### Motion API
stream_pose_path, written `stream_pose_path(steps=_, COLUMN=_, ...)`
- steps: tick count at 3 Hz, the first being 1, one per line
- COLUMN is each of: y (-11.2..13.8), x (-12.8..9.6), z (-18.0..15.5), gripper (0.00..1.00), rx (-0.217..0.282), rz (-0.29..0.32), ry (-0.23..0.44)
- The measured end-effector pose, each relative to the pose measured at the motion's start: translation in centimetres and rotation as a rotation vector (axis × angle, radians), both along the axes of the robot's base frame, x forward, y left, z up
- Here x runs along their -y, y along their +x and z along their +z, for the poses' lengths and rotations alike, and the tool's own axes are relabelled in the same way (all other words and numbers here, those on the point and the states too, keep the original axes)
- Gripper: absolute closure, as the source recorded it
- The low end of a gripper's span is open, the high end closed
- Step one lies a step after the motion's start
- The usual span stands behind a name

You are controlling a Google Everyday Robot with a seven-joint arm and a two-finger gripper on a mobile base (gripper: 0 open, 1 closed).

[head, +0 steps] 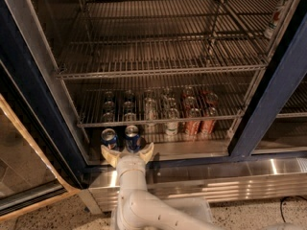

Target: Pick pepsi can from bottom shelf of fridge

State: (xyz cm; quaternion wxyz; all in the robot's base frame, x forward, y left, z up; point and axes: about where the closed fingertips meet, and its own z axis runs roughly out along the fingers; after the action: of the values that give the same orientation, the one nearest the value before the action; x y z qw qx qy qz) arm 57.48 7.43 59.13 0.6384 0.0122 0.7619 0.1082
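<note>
approach step, no grasp yet. gripper (127, 153) spread open at fridge (268, 95) lip. pepsi can (132, 139) upright on bottom shelf (192, 150), just ahead, beside twin blue can (109, 139). next: ease forward, straddle, close.

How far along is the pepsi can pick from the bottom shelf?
Done: the gripper is at the bottom shelf of the fridge, roughly lined up with the pepsi can. In hand: jaws open just in front of the can, not gripping it; a second blue can stands close beside. Left: advance, close, lift it out.
</note>
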Motion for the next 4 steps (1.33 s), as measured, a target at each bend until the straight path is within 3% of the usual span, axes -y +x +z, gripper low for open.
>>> stream_pose_path(steps=4, y=0.61, x=0.12, z=-0.82, gripper=0.12, rx=-0.011, rz=-0.019, ry=0.031)
